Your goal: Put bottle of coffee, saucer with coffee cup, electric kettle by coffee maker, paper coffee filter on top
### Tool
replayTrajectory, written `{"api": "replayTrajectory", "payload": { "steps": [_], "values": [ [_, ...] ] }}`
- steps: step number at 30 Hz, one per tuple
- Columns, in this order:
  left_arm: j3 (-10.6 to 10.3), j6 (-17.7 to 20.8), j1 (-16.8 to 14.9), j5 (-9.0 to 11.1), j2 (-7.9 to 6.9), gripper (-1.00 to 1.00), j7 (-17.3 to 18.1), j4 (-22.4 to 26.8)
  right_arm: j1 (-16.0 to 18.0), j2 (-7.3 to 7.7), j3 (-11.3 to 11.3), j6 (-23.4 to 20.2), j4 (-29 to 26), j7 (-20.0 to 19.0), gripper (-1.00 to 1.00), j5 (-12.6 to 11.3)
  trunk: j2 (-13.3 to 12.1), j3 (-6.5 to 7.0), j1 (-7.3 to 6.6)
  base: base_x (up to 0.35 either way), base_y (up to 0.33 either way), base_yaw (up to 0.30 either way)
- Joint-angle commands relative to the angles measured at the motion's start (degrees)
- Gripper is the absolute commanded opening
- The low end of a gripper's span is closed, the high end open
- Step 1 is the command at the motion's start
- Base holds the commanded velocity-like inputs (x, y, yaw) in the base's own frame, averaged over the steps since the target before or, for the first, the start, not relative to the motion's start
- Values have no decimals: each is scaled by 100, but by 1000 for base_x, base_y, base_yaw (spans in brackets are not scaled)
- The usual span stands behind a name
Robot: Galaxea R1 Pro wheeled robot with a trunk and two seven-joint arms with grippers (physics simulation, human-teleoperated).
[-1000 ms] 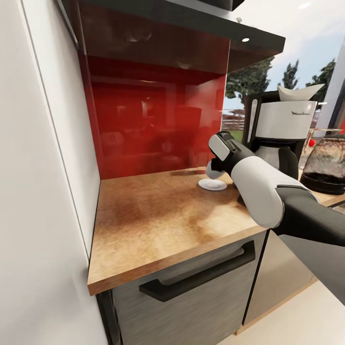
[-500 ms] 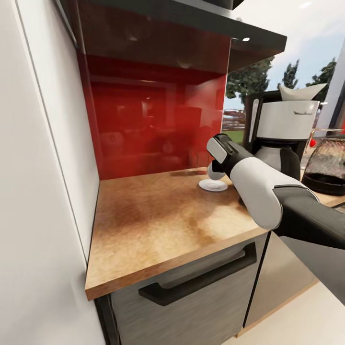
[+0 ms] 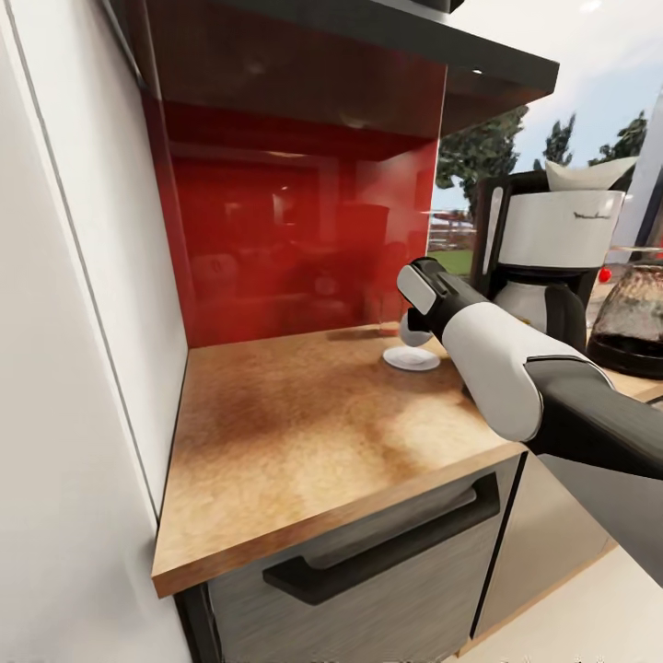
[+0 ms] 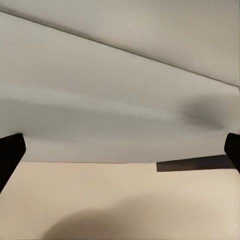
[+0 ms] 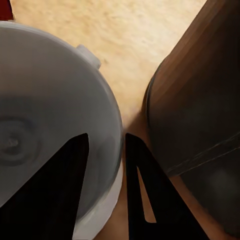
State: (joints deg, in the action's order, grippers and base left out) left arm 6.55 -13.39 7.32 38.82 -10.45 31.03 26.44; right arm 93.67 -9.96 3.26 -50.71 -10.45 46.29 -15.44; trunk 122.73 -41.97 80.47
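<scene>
**Cup held just above the saucer, ready to go down**

Little has shifted since the earlier frame: the right arm and its load sit in nearly the same place over the tabletop (image 3: 304, 433), and the small slide of the cabinet edge looks like the head camera turning, not the things moving.

Nearest the right tool (image 5: 104, 175), in the right wrist view, the two dark fingers (image 5: 140, 195) are closed down on the rim of the coffee cup (image 5: 55, 125), one inside the bowl and one outside the wall, so the cup is pinched by its edge with its mouth facing the camera. Its small handle points away from the tool, toward the bare wood.

Directly below the tool, in the head view, lies the saucer (image 3: 412, 358), flat on the wood. The cup (image 3: 411, 327) hangs close over it, and whether its base already touches the plate cannot be told. That vertical line is what the next move turns on: I judge a short straight lowering, then letting go.

Just beyond, to the tool's right, stands the coffee maker (image 3: 543, 262) with the paper filter (image 3: 589, 173) on top, and past that the kettle (image 3: 635, 318).

The left tool (image 4: 120, 150) shows only two dark tips at the frame edges, spread wide and empty, facing a pale blank surface.
</scene>
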Motion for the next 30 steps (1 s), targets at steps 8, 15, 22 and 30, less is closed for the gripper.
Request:
{"api": "replayTrajectory", "payload": {
  "steps": [8, 15, 22, 30],
  "values": [
    [5, 12, -2, 73, -1, 100, 26, 248, 3, -4, 26, 0, -10, 47, -100, -21, 164, -76, 88, 1, 0, 0],
    [4, 12, -2, 73, -1, 100, 26, 248, 2, -4, 21, 0, -5, 47, -100, -21, 325, -148, 176, 0, 0, 0],
    [4, 12, -2, 73, -1, 100, 26, 248, 2, -4, 18, 0, -9, 47, -100, -21, 485, -220, 264, 0, 0, 0],
    [5, 12, -2, 73, -1, 100, 26, 248, 2, -4, 17, 0, -10, 47, -100, -21, 525, -238, 285, 0, 0, 0]
  ]
}}
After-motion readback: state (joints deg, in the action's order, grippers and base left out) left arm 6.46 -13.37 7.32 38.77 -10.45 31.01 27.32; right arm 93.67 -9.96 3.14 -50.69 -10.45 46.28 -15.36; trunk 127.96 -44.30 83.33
